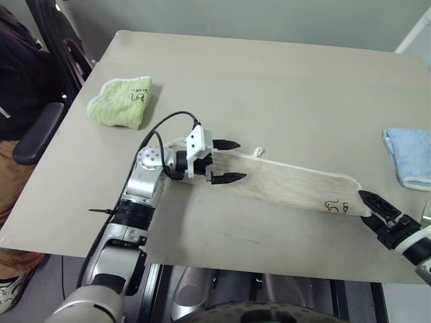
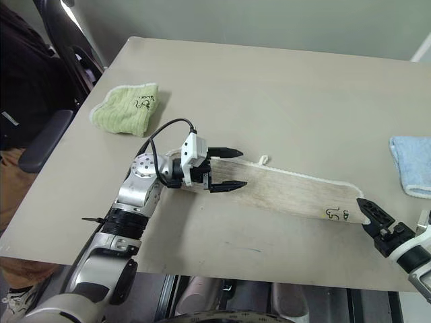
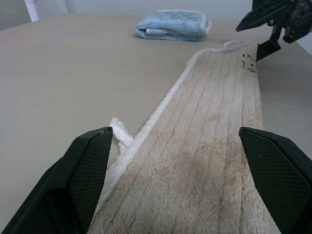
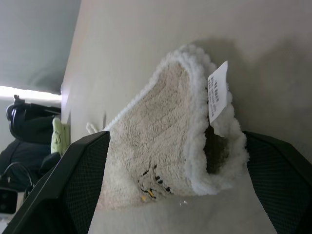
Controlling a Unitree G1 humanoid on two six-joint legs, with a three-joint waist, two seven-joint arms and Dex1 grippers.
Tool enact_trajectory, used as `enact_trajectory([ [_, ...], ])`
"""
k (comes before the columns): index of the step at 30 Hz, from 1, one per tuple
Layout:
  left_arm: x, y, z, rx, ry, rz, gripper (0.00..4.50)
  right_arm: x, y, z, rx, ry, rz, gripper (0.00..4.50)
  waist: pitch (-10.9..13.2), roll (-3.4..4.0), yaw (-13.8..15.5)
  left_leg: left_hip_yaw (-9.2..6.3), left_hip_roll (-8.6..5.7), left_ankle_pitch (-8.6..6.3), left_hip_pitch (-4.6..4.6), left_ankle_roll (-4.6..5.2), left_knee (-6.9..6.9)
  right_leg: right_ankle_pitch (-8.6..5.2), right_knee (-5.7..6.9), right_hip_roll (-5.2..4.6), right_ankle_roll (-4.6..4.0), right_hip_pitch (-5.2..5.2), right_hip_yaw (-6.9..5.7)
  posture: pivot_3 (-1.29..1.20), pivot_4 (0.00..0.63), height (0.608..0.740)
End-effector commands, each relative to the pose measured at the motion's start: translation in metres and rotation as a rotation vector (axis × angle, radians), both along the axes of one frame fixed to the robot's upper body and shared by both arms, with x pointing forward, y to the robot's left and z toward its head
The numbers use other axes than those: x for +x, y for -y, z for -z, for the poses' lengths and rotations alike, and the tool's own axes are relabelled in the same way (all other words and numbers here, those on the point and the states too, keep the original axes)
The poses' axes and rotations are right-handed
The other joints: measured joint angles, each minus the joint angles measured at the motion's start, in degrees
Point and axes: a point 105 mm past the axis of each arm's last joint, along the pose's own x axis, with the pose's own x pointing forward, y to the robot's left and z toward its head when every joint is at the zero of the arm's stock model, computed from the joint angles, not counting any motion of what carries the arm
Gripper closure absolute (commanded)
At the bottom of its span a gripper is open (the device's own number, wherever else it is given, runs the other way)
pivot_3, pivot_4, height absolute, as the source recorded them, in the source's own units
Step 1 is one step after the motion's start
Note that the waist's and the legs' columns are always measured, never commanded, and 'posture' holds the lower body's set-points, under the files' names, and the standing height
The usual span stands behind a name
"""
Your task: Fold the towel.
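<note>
The towel [image 1: 289, 182] is a long beige strip lying flat and slanted across the near part of the table [image 1: 283, 81]. It has a white loop [image 1: 258, 152] on its far edge and a dark logo [image 1: 335, 206] near its right end. My left gripper [image 1: 229, 161] is open over the towel's left end and points along the strip. In the left wrist view its fingers [image 3: 87, 165] stand on either side of the cloth [image 3: 209, 122]. My right gripper [image 1: 374, 204] is open at the right end. There its fingers [image 4: 83, 180] flank the towel's rounded corner [image 4: 161, 112] and a white tag [image 4: 218, 92].
A folded lime-green towel [image 1: 121, 101] lies at the far left of the table. A folded light-blue towel [image 1: 409, 158] lies at the right edge. A person sits in a chair [image 1: 40, 131] beside the table's left side. The table's near edge runs just below the towel.
</note>
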Motion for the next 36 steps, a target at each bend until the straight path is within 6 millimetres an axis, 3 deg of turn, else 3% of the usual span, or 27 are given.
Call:
enact_trajectory([
  [1,-0.001,0.001,-0.007,-0.013,0.03,0.006,0.0,-0.002,-0.016,-0.008,0.023,0.027,-0.075,0.04,0.0,0.0,0.0,0.0,0.0,0.0,0.0,0.01,0.01,-0.01,0.0,0.0,0.01,0.0,0.0,0.0,0.15,0.733],
  [4,0.0,0.0,-0.006,-0.009,0.031,0.002,0.0,-0.003,-0.033,-0.007,0.039,0.021,-0.137,0.04,0.0,0.0,0.0,0.0,0.0,-0.02,0.0,0.02,0.02,-0.02,-0.01,0.0,0.01,0.01,0.01,0.0,0.15,0.733],
  [7,0.001,0.0,-0.005,-0.008,0.032,-0.002,0.0,-0.002,-0.036,-0.006,0.04,0.023,-0.138,0.04,0.0,0.0,0.0,0.0,0.0,-0.02,0.0,0.01,0.02,-0.04,-0.01,0.0,0.02,0.01,0.01,0.0,0.15,0.733],
  [22,0.004,-0.004,0.0,0.0,0.041,-0.013,0.0,0.01,-0.011,-0.01,-0.002,0.043,-0.056,0.04,0.0,0.0,0.0,0.0,0.0,-0.03,-0.03,-0.02,0.03,0.0,-0.1,-0.01,0.02,0.02,0.01,0.0,0.15,0.733],
  [25,0.005,-0.006,0.002,0.001,0.042,-0.019,0.0,0.009,-0.012,-0.01,-0.002,0.047,-0.062,0.64,0.0,0.0,0.0,0.0,0.0,-0.03,-0.03,-0.01,0.02,0.0,-0.11,-0.01,0.02,0.02,0.01,0.0,0.15,0.733],
  [36,0.009,-0.008,0.005,0.0,0.048,-0.035,0.0,0.005,-0.006,-0.014,-0.008,0.058,-0.055,4.46,0.0,0.0,0.0,0.0,0.0,-0.04,-0.04,-0.02,0.02,0.0,-0.14,0.0,0.02,0.02,0.01,0.0,0.15,0.733],
])
